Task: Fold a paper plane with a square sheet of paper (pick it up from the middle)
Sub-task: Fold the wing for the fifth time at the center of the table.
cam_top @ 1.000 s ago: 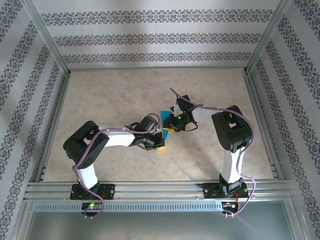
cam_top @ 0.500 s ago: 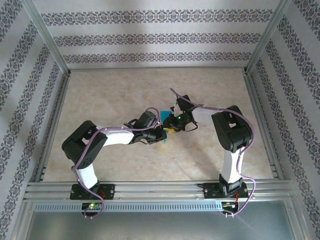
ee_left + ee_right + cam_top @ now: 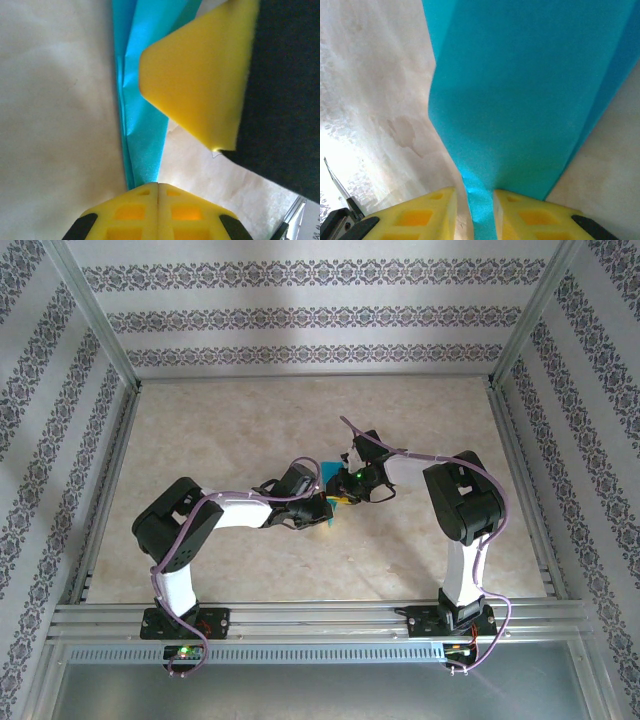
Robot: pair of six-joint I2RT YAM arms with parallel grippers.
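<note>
The square sheet of paper (image 3: 520, 90), already creased into a narrower strip, lies at the middle of the table (image 3: 230, 430) between the two arms, and it stretches lengthwise straight away from each set of fingertips. The right gripper (image 3: 475, 197) straddles one end. The left gripper (image 3: 157, 186), fully closed, meets the folded edge from the left, equally near, but I cannot tell whether it grips the paper.

The paper (image 3: 520, 100) was teal-blue; flanking it, the right gripper's fingers (image 3: 440, 200) were yellow, and the table (image 3: 250, 420) beneath it mottled beige.
</note>
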